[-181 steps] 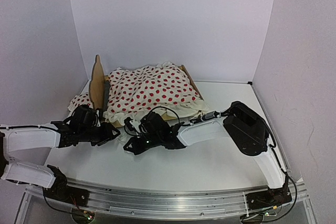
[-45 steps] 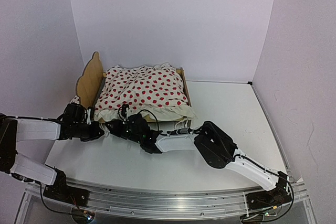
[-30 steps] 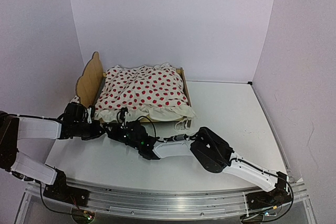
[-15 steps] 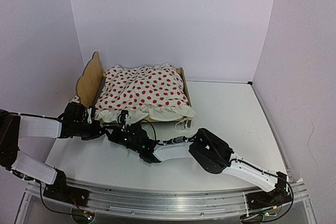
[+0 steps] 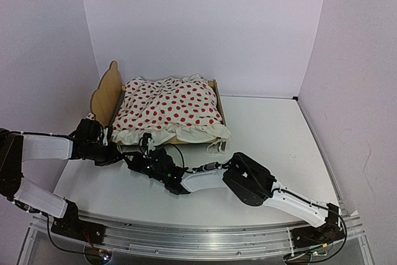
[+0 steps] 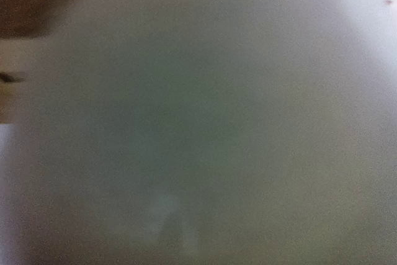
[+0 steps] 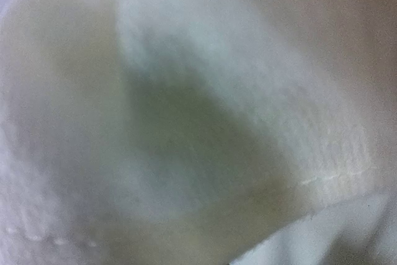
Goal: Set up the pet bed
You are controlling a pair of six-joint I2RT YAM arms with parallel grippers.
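Observation:
The pet bed (image 5: 104,96) stands at the back left, its wavy plywood headboard on the left. The white red-dotted blanket (image 5: 170,107) covers it, and the ruffle hangs over the near rail. My left gripper (image 5: 116,152) lies low at the bed's near left corner, its fingers hidden against the ruffle and the other arm. My right gripper (image 5: 138,155) reaches far left along the near rail and meets it there. White cloth (image 7: 186,122) fills the right wrist view, and no fingers show. The left wrist view is a grey blur.
A bit of the small red-dotted pillow (image 5: 89,117) shows behind my left arm, beside the headboard. White walls close in the table (image 5: 267,128) at the back and on both sides. My right arm (image 5: 248,178) stretches across the table's front.
Since six seconds ago the bed has swung squarer, with its headboard further left. In the last second my right gripper has stayed almost still at the near rail. The left gripper has moved left and down over the six seconds, and nearly closed.

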